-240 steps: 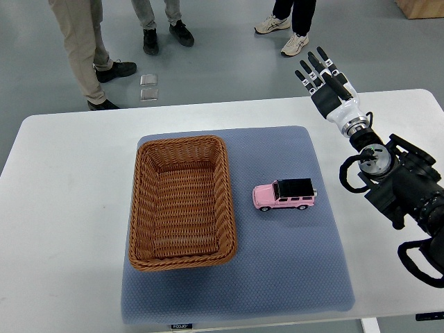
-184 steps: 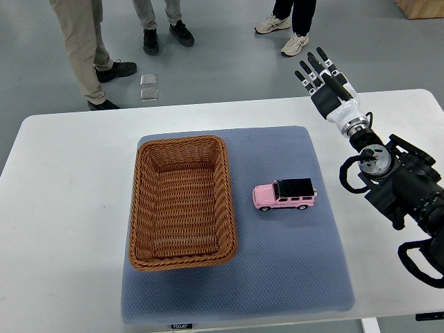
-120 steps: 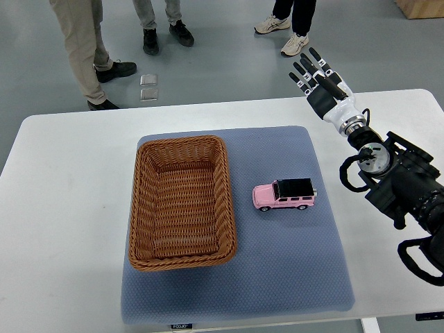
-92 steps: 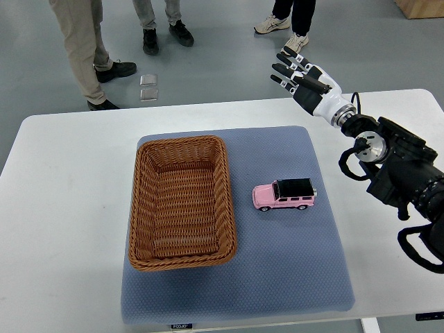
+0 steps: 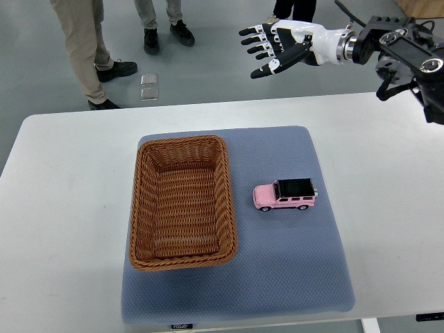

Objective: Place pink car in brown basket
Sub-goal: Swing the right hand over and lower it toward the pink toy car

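As the single top view shows it, findings are logged against the blue mat as the landmark.

Writing: a small dark tag point(image 5: 181, 325) on the near edge of the blue mat point(image 5: 291, 270) carries pale lettering, too small to read with certainty.
Blue mat: lies flat on the white tabletop point(image 5: 62, 208), holding both task items.
Brown basket: brown basket point(image 5: 182, 202) sits on the left half of the mat, woven, rectangular, nothing inside.
Pink car: pink car point(image 5: 285, 194) with a black roof stands on its wheels on the right half of the mat, just beside the basket's right wall but apart from it, nose toward the basket.
Right hand: right hand point(image 5: 277, 44) is raised beyond the mat's far edge, over the floor past the tabletop; fingers point(image 5: 251, 41) are spread wide and point toward the picture's left, grasping nothing.
Car relative to hand: the car lies well apart from the hand, nearer the camera and roughly below it in the picture; no contact.
Right arm: enters from the upper right corner, black-jointed.
Bystanders: legs and shoes of persons point(image 5: 90, 48) stand on the grey floor beyond the mat's far side.
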